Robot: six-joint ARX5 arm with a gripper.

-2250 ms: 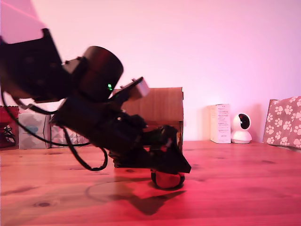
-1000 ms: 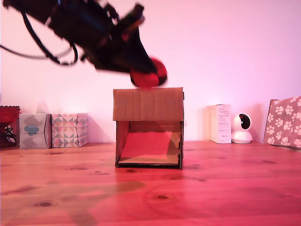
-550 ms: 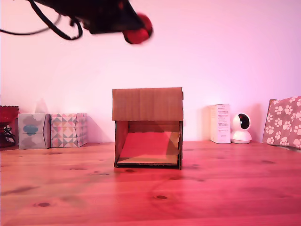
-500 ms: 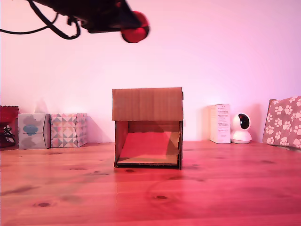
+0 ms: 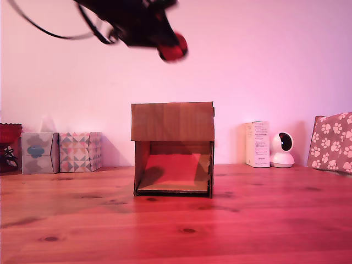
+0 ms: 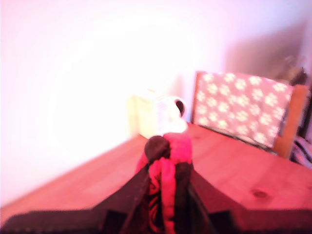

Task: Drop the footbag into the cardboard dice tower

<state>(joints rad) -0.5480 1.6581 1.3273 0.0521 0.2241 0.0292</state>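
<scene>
The red and black footbag (image 5: 173, 48) hangs high in the exterior view, well above the roof of the brown cardboard dice tower (image 5: 172, 122). My gripper (image 5: 168, 45) is shut on it, and the dark arm reaches in from the exterior view's upper left. In the wrist view the footbag (image 6: 167, 168) is squeezed between my two black fingers (image 6: 127, 196), with my gripper (image 6: 165, 190) aimed along the table. The tower stands mid-table with its lower front opening and red-lit sloped ramp (image 5: 172, 169) facing the camera. The tower is out of the wrist view.
Two patterned tissue boxes (image 5: 60, 152) stand at the exterior view's left. A white carton (image 5: 257, 144), a small white camera (image 5: 282, 149) and a paw-print box (image 5: 332, 142) stand at its right. The paw-print box (image 6: 243, 107) and the camera (image 6: 171, 114) show in the wrist view.
The arm lifted the footbag off the table to high above the tower. In the last half second it moved slightly toward the exterior view's right and a little lower.
</scene>
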